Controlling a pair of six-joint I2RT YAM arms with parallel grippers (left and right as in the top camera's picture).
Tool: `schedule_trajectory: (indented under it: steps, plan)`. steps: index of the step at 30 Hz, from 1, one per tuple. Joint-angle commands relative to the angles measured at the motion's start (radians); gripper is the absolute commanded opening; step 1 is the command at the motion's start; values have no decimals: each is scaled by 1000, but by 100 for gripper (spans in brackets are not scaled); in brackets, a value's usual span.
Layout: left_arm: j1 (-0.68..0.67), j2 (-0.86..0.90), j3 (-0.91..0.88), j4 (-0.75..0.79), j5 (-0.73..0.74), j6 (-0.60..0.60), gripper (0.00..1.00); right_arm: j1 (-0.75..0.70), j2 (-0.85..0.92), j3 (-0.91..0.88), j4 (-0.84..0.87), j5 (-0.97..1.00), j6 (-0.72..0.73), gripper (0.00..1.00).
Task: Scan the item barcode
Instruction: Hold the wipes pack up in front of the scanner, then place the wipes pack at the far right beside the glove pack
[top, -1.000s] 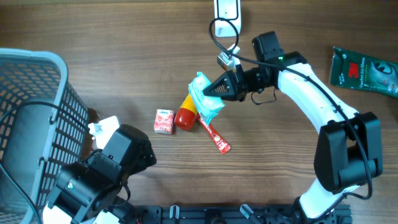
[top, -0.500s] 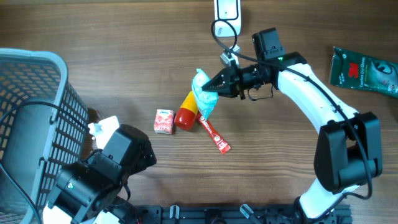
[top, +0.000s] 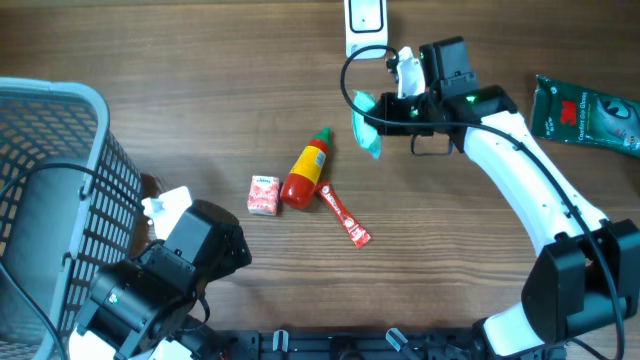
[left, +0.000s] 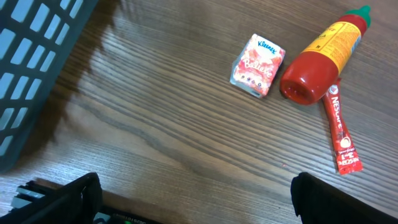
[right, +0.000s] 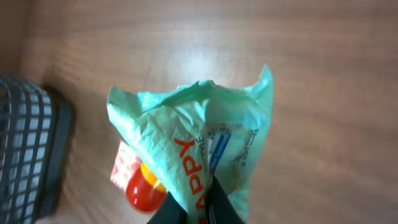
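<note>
Because its barcode must face the white corded scanner (top: 365, 20) just beyond them, my right fingers (right: 225, 213) stay out of its way, clamped on one edge of the crumpled mint-green plastic packet (top: 367, 135) above the wooden tabletop (top: 200, 100); my left fingers (left: 348, 199) idle, spread wide, empty.

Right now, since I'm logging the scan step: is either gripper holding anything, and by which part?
The right gripper is shut on the teal packet, pinching one crumpled end of it. The left gripper is open and holds nothing.

Left pincer (left: 200, 198) wide open, right pincer (right: 199, 202) clamped shut
</note>
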Motion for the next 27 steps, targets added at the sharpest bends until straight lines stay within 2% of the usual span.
schedule_trajectory:
  steps: [1,3,5,10,12,17,22,27]
  plan:
    - [2,-2,3,-2,-6,-12,100,10,8,6,119,-54,-18,5]
    - [2,-2,3,-1,-6,-13,100,24,23,6,230,-5,-18,5]
    - [2,-2,3,-2,-6,-12,100,24,51,6,348,132,-19,5]
    - [2,-2,3,-1,-6,-12,100,24,178,51,592,182,-19,5]
    - [2,-2,3,-2,-6,-13,100,24,306,204,594,315,-66,5]
    - [2,-2,3,-2,-6,-12,100,15,543,509,586,449,-101,5]
    - [2,-2,3,-2,-6,-13,100,14,663,560,753,532,-124,5]
    - [2,-2,3,-2,-6,-12,100,14,660,576,740,597,-126,4]
